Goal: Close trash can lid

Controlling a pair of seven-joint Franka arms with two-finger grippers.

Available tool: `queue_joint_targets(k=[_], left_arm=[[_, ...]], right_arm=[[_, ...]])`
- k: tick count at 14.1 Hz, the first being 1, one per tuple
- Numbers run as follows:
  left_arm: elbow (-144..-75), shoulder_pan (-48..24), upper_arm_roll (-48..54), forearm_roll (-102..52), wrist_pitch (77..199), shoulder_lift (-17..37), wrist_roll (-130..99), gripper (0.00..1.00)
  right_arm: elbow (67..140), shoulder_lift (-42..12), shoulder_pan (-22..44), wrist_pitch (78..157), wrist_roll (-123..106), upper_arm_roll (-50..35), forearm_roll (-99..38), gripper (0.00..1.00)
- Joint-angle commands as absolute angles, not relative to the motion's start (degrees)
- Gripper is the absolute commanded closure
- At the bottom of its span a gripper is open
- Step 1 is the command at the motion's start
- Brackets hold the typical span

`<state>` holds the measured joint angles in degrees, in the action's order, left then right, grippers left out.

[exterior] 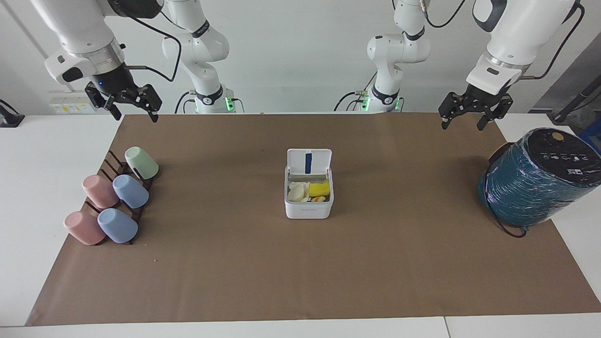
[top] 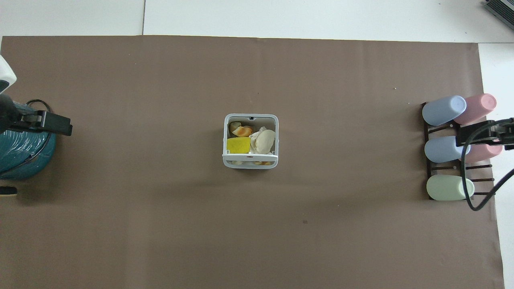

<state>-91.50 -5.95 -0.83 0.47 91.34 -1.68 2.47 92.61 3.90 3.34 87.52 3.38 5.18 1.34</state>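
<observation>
So the small white square plastic trash can (exterior: 309, 201) with rounded corners sits dead centre of the facing view, on the brown paper mat (exterior: 300, 263). Its white hinged lid (exterior: 309, 162) stands straight up from the edge nearest the robots, blue strip on the underside showing to the camera, so the bin is wide open and the scraps inside, a yellow sponge-like piece and some pale crumpled stuff, are on display. From overhead the lid is just a thin white bar along the can's lower edge.

Neither arm has started, I'd say. The left gripper (exterior: 467, 116) hangs in the upper right of the facing view, fingers spread, up in the air above the big teal-wrapped cylinder (exterior: 535, 180). The right gripper (exterior: 132, 105) hangs in the upper left, fingers also spread, over the dark rack of pastel cups (exterior: 112, 199). Both are well apart from the can.

My guess: the lid being upright means a light push on its top edge tips it shut.
</observation>
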Motion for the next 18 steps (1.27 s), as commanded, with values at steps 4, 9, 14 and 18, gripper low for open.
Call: queue_joint_targets(k=[4, 9, 14, 18], left_arm=[[-92.5, -5.9, -0.8, 1.1, 90.4, -2.6, 2.8, 0.0], [-93.3, -7.6, -0.1, 1.1, 91.1, -2.9, 2.5, 0.0], [-100.3, -15.2, -0.1, 1.1, 96.1, -6.1, -1.0, 0.0], [-106.9, -22.8, -0.1, 1.1, 101.0, -9.4, -6.6, 0.54]], right_arm=[[92.6, 4.4, 2.8, 86.6, 1.8, 4.8, 0.9, 0.0], [92.6, 4.4, 2.8, 86.6, 1.8, 4.8, 1.0, 0.0], [92.6, 4.4, 2.7, 86.6, 1.8, 4.8, 0.9, 0.0], [92.6, 4.4, 2.8, 86.6, 1.8, 4.9, 1.0, 0.0]])
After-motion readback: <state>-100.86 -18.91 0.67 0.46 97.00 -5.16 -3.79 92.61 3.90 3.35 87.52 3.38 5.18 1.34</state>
